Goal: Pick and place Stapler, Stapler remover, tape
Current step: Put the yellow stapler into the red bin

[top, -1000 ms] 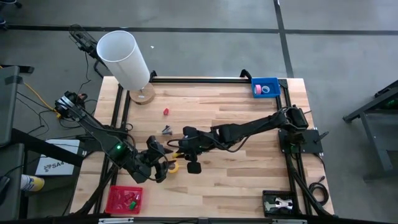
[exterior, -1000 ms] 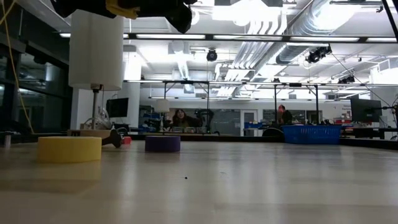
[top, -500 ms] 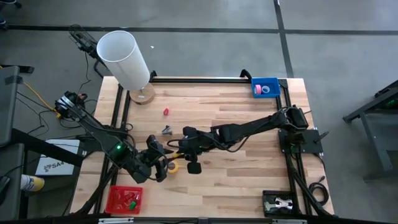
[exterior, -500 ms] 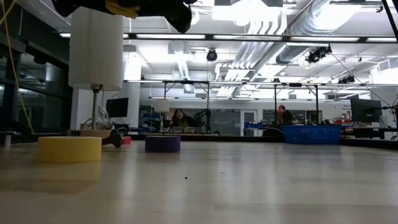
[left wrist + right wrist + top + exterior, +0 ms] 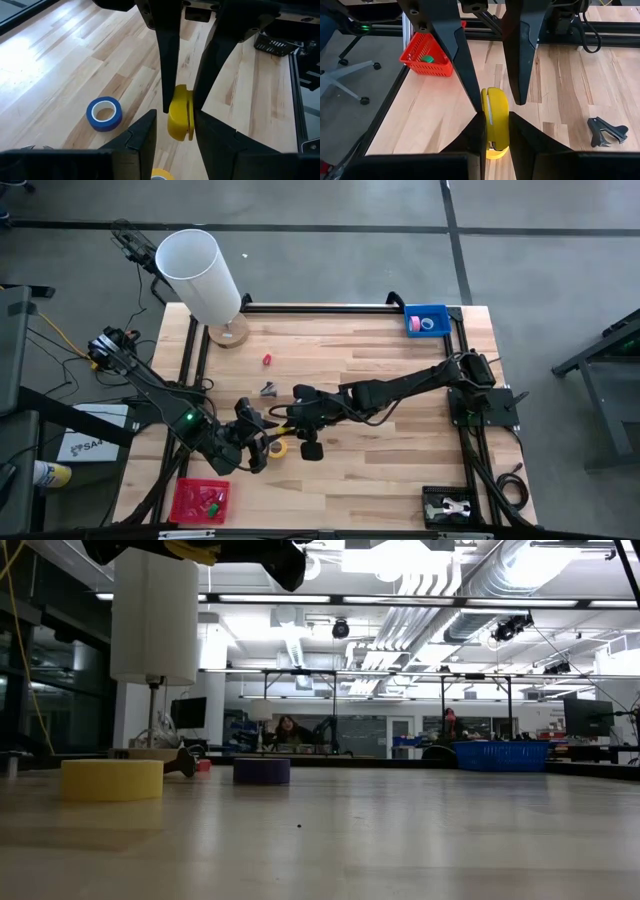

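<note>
One stapler, held by the right gripper above the near-left part of the table.

The yellow stapler (image 5: 181, 107) hangs off the wood, with the left gripper (image 5: 175, 120) part open around one end and the right gripper (image 5: 495, 120) clamped on the other. There are four tape rolls. The yellow roll (image 5: 111, 780) and one blue roll (image 5: 104, 113) lie flat on the table (image 5: 400, 470). The pink roll (image 5: 415, 326) and the other blue roll sit in the blue bin (image 5: 437, 311) at the far right corner. One dark stapler remover (image 5: 268, 389) lies towards the left edge. One red basket (image 5: 186, 502) sits at the near left corner.
</note>
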